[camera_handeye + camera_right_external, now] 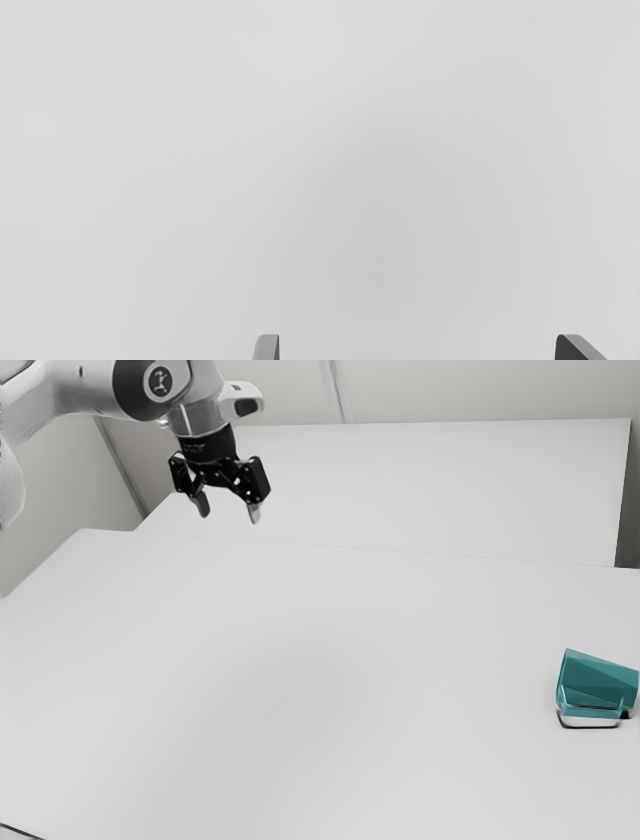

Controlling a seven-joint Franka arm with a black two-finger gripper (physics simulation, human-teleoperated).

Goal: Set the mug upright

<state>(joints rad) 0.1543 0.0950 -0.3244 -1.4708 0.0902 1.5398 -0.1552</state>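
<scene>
1. White table (300,710) spreads beneath me.
2. Black pincer (229,515), mine, hangs above it, fingers wide apart, toward the table corner at the exterior view's left.
3. Teal mug (598,682) lies tipped, in from the table's far edge, at the exterior view's right, well apart from me.

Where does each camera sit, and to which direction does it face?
Exterior view: at the arm's side, looking down across the table and mug; the arm and open tool show.
Wrist view: by the tool, facing down to the table; two fingertips show at the bottom edge.
Shared: the table and fingertips.
</scene>
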